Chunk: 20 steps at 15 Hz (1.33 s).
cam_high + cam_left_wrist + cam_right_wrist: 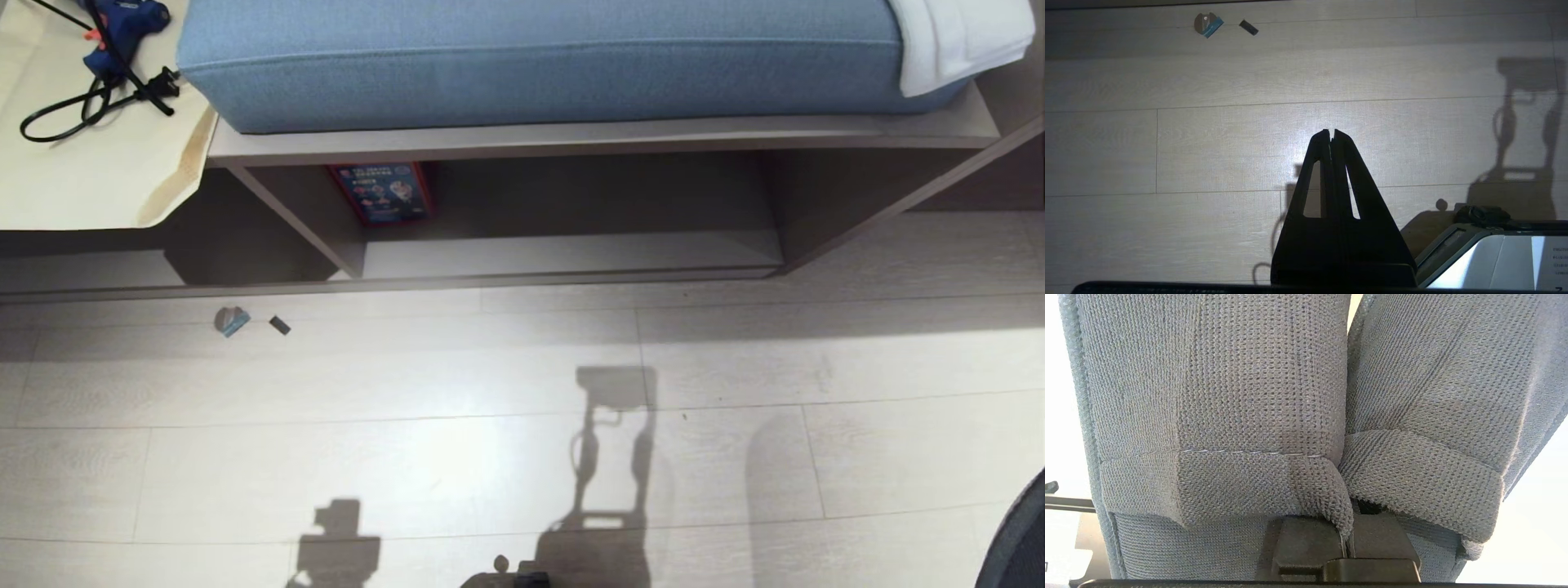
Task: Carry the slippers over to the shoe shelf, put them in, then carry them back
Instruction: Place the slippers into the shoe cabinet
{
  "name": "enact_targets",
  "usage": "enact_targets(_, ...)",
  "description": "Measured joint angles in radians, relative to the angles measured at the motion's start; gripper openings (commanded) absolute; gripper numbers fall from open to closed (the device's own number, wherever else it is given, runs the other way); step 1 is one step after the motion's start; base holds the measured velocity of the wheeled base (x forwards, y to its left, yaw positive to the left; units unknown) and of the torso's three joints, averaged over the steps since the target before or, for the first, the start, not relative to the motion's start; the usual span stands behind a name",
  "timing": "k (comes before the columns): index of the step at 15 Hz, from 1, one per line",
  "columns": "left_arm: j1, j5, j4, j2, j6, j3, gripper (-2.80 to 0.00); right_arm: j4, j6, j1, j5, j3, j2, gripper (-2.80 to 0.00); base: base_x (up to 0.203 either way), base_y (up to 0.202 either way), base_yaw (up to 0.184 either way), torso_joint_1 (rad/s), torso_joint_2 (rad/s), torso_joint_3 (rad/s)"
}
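- Your right tool point(1347, 543) is clamped tight on the slippers point(1274, 400), pinching both by the inner edges of their openings where the two meet — one grip carries the pair, which hangs side by side and fills the right wrist view.
- Your left tool point(1332, 132) is closed on nothing and hangs over the bare floor point(1167, 143); it looks like the spare arm for this carry.
- The shoe shelf point(571, 253) lies ahead under the board with the blue cushion point(531, 57). Its pale base board is clear of shoes; the one thing inside is a red and blue box point(382, 192) standing at the back near the left partition.
- Judging by that open base, the put-in step is not yet done — the slippers are at your right tool, not in the shelf.
- Two small scraps point(245, 322) lie on the floor in front of the shelf's left end.
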Motion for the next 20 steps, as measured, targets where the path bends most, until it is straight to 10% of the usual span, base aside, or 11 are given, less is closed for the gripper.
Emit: enact_targets(20,0.0,0.0,0.0,0.0,0.001,0.0,-2.8,0.0,0.003,0.0,0.0,0.0,0.0,-2.8,0.0,0.0,0.0,0.002,0.0,-0.196)
